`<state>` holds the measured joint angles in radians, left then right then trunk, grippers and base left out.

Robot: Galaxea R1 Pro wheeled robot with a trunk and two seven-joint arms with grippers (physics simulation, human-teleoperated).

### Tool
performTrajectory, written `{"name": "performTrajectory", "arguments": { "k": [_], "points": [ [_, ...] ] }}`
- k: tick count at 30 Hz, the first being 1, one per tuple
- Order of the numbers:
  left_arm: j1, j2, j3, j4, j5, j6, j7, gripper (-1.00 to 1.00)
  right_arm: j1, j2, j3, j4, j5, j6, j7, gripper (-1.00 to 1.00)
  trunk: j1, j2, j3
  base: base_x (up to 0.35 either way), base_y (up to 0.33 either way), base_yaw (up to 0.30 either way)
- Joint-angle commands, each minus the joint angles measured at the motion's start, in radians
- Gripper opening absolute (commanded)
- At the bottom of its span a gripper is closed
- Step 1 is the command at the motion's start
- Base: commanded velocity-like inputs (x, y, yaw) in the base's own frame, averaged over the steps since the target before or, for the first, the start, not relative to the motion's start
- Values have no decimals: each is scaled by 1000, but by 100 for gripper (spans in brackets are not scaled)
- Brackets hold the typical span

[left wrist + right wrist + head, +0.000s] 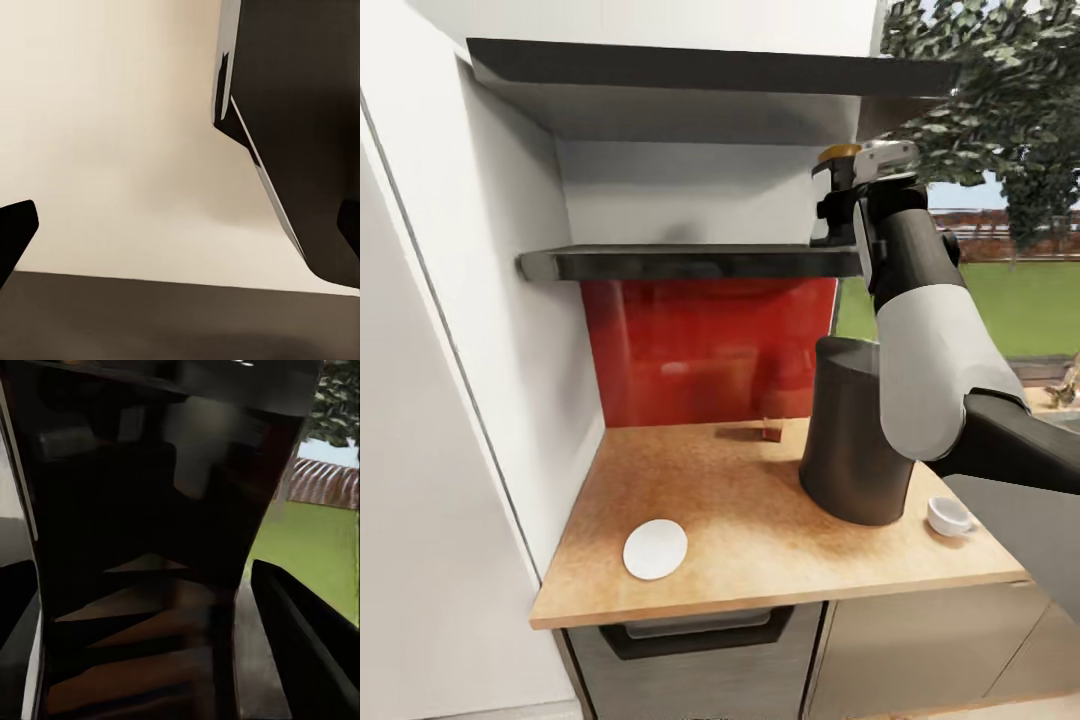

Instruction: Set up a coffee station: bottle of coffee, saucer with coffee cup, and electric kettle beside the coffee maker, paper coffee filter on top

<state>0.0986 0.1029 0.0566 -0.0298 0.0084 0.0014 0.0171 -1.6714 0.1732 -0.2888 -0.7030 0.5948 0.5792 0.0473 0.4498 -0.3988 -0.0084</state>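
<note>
My right gripper (832,205) is raised to the right end of the black kitchen shelf (690,262). Its fingers stand on either side of the dark bottle of coffee (150,510), whose yellowish top (838,153) shows above the hand. In the right wrist view a thin gap shows beside one finger (300,637). The dark coffee maker (855,440) stands on the beige countertop (740,500). The white saucer (655,548) lies near the front left, and the coffee cup (948,515) sits right of the coffee maker. My left gripper (180,232) is open with nothing between its fingers.
A second dark shelf (710,70) hangs above the first. A red backsplash (710,340) backs the counter, with a small brown object (771,430) in front of it. A white wall (450,400) closes the left side. A window with a tree (1010,90) is at right.
</note>
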Motion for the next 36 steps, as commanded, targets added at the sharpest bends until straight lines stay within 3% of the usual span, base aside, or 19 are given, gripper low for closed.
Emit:
{"name": "performTrajectory", "arguments": {
  "k": [1,19,26,29,36],
  "points": [
    [1,0,6,-2,1,0,1,100,-1,1,-4,-2,8,2,5,-100,0,-1,-1,-103,-254,-281],
    [3,-2,3,-2,1,0,-2,100,6,1,-5,2,12,1,5,-100,0,-1,1,-10,-270,-292],
    [2,-2,3,-2,1,-1,0,100,111,1,-7,-1,11,-3,3,-100,0,-1,5,0,-255,-293],
    [3,-2,3,-2,1,-1,1,100,188,1,-7,-4,11,-18,3,-100,0,-1,6,20,-238,-293],
    [3,-2,3,-2,1,-6,3,100,394,1,-8,-6,11,-234,3,-100,0,-1,10,53,-98,-226]
  ]
}}
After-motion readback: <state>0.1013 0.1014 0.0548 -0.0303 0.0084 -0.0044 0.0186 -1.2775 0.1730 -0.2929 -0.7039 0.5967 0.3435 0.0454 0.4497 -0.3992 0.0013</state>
